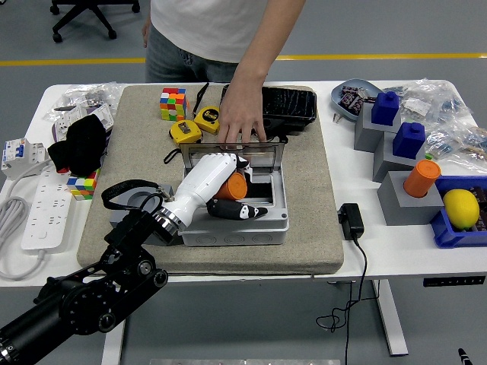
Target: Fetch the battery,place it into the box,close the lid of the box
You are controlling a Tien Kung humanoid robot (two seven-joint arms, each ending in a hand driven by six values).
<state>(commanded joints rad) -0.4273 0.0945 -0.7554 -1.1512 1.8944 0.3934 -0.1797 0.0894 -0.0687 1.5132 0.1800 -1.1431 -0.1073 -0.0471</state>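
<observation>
Box [251, 220] on mat [304, 190], tape measures [185, 132] behind.

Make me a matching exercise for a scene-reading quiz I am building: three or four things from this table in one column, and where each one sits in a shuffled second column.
Things:
1. orange battery
2. lemon
3. power strip
4. person's hand

Places:
A. in the blue bin at the table's right edge
B. resting on the raised lid of the grey box
C. on the bare table left of the mat
D. over the open box, at the left hand

Pairs: 1-D, 2-A, 3-C, 4-B
</observation>
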